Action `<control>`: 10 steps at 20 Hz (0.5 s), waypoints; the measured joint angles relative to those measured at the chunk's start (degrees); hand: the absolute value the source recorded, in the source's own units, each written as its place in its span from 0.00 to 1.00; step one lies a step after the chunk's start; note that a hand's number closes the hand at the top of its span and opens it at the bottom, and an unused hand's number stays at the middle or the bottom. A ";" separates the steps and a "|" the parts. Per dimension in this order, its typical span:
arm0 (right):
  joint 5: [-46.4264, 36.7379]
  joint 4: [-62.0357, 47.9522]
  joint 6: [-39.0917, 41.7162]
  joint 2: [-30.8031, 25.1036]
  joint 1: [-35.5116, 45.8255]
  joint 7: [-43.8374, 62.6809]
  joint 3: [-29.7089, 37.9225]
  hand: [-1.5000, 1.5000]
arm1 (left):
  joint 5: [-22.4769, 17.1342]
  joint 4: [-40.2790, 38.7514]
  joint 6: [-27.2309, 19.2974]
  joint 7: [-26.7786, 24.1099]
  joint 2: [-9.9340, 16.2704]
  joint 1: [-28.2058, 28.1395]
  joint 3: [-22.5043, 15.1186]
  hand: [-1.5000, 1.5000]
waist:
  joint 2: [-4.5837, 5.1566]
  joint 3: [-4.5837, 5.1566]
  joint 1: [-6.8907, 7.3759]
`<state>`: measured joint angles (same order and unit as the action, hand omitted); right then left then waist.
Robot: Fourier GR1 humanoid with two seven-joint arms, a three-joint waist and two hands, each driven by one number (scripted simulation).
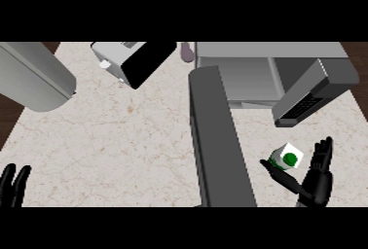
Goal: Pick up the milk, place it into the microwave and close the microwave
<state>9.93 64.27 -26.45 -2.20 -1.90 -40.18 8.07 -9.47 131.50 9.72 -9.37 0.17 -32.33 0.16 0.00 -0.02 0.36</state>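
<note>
The right hand [316, 180] is spread, fingers straight up and thumb angled out to the left, with the milk [286, 156] standing on the counter [122, 136] in the gap between them; that looks like the set-up for a grasp, not yet closed. Just left of the milk the microwave door [219, 146] swings wide open, leaving the way in free. The microwave [266, 73] beyond shows a bare cavity with nothing inside. The left hand [14, 185] rests open at the lower left edge.
</note>
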 measured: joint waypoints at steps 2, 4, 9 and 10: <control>-0.15 -1.27 -1.00 -0.96 0.05 0.12 1.23 0.00 | 0.42 0.18 -0.47 -0.38 -0.01 -0.90 -0.96 0.00 | -0.02 0.00 0.01; 0.01 -5.86 -1.34 -1.46 1.57 -1.91 3.03 0.00 | 0.05 -0.33 -0.12 -0.87 0.18 -0.81 -0.53 0.00 | 0.00 0.00 0.08; 1.84 -14.34 1.96 -3.24 4.15 -6.23 6.33 0.00 | -0.44 -0.52 1.11 -1.71 0.34 -2.13 0.25 0.00 | 0.00 -0.01 0.12; 2.54 -15.36 4.53 -3.41 3.75 -7.54 6.48 0.00 | -1.25 -0.82 1.42 -1.84 0.65 -1.91 1.16 0.00 | 0.00 -0.01 0.10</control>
<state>12.47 48.91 -21.93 -5.62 1.85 -47.72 14.55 -10.72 130.68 11.14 -11.21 0.82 -34.24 1.31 0.01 -0.04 0.46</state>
